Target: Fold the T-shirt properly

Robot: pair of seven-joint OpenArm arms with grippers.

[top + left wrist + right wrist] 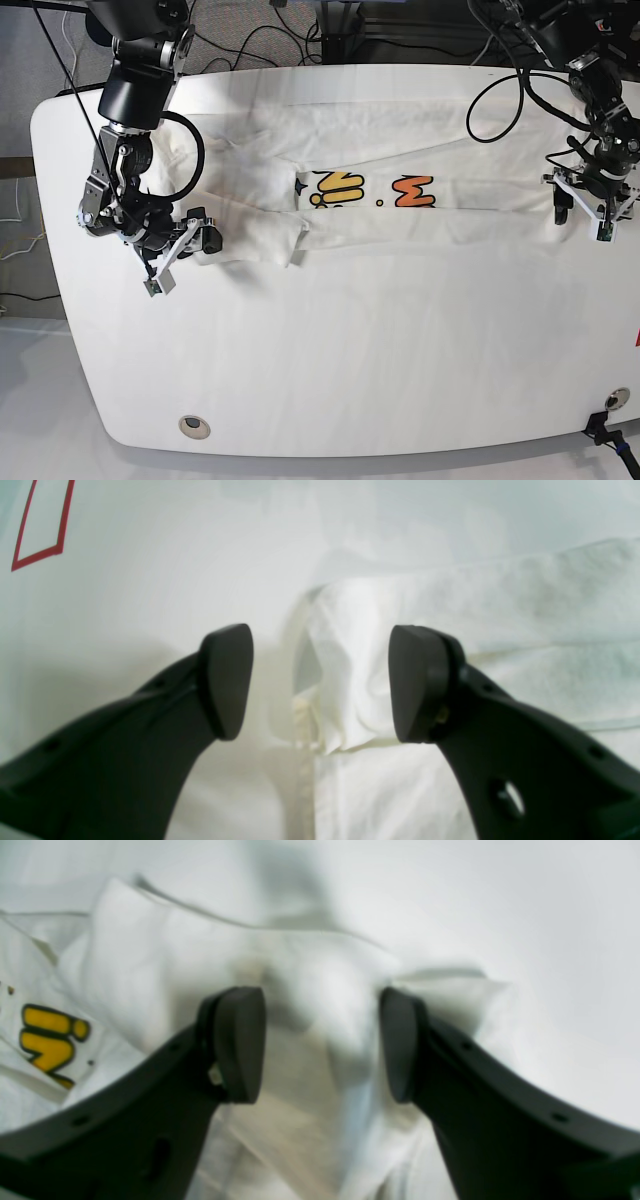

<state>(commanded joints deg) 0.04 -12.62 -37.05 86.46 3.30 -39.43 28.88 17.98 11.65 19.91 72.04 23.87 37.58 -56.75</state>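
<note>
Shirt (380,215): spread lengthwise across far half of table (340,360), print partly showing.
Left gripper (320,682): fingers parted, over shirt edge.
Right gripper (322,1045): fingers parted, straddling bunched cloth.

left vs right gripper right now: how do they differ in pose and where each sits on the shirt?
In the base view the left gripper sits at the right end of the white printed T-shirt; the right gripper sits at its left end. Left wrist view: the left gripper straddles a folded cloth corner. Right wrist view: the right gripper straddles a raised bunch beside the yellow print. Both are open, black-fingered.
</note>
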